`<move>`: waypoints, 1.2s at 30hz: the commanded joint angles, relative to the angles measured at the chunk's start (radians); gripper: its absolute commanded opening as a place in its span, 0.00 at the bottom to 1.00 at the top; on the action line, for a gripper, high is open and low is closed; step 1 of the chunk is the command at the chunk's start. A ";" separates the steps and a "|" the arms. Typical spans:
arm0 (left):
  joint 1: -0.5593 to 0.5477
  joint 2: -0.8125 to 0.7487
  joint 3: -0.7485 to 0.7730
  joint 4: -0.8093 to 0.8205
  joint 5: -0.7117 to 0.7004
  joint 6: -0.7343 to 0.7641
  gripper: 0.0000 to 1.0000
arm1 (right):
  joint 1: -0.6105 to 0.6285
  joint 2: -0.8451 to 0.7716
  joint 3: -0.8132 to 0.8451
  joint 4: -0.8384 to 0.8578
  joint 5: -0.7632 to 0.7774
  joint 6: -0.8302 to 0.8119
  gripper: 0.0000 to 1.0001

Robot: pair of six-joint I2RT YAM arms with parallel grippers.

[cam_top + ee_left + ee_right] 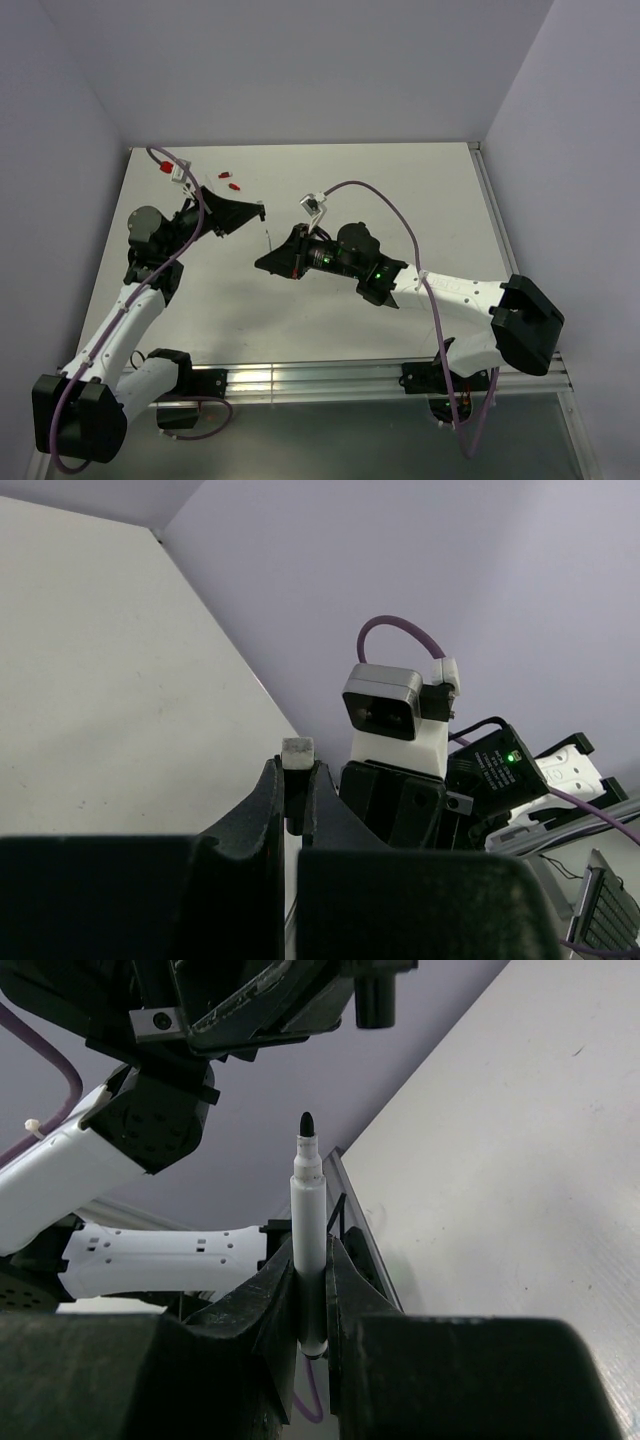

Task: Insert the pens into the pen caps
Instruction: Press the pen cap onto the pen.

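White tabletop [400,200] fills the overhead view; left of centre the 2 arms face tip to tip. Right gripper [310,1256] pinches a pen [307,1200], nib outward, seemingly aiming it at the short cap [297,749] clamped in the left gripper [296,780]; 2 red caps [226,176] lie upper left.

Soft, even light is filling all three views.
The white table [400,190] is showing evenly bright and carrying only faint shadows; in both wrist views the foreground at 6 o'clock is sinking into featureless black.
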 commanded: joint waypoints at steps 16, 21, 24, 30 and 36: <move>0.003 -0.006 -0.019 0.142 0.079 -0.079 0.00 | 0.008 -0.019 0.047 0.018 0.038 -0.019 0.00; 0.003 0.003 -0.023 0.154 0.088 -0.089 0.00 | 0.008 -0.024 0.044 0.015 0.041 -0.022 0.00; 0.003 0.013 -0.033 0.190 0.102 -0.112 0.00 | 0.008 -0.027 0.042 0.014 0.043 -0.022 0.00; 0.002 0.023 -0.045 0.222 0.107 -0.132 0.00 | 0.006 -0.034 0.039 0.006 0.052 -0.027 0.00; -0.003 0.025 -0.040 0.216 0.111 -0.128 0.00 | 0.009 -0.031 0.039 0.006 0.051 -0.027 0.00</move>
